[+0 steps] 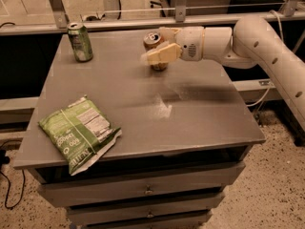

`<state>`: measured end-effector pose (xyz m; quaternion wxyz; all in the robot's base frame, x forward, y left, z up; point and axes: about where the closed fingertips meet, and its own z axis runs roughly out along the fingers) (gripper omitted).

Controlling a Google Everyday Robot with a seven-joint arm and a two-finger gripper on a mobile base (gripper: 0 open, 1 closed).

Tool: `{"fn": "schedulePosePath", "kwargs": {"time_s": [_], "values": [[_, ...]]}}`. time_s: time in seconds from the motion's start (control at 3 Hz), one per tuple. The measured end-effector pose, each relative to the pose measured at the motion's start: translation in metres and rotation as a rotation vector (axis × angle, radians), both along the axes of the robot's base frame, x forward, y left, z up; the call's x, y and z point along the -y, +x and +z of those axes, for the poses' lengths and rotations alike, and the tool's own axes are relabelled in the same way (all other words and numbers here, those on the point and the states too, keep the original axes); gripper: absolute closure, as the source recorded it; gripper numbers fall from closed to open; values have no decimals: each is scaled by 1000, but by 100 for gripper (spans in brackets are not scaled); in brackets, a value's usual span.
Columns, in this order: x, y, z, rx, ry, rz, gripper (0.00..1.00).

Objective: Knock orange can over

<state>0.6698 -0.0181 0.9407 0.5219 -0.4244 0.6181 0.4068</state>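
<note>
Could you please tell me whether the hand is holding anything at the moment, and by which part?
It cannot be told. The hand lies across the middle of the orange can near the table's far edge, but no closed hold shows.

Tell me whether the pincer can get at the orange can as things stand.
Likely yes: the pincer is right at the orange can near the table's far edge, nothing between them; the green can stands well clear.
</note>
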Motion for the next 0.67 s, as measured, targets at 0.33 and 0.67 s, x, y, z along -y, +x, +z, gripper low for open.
{"fn": "schedulePosePath", "kwargs": {"time_s": [0.33, 0.67], "values": [[-7, -20, 18, 30, 36, 62, 0], [-6, -35, 23, 34, 46, 94, 0]]}}
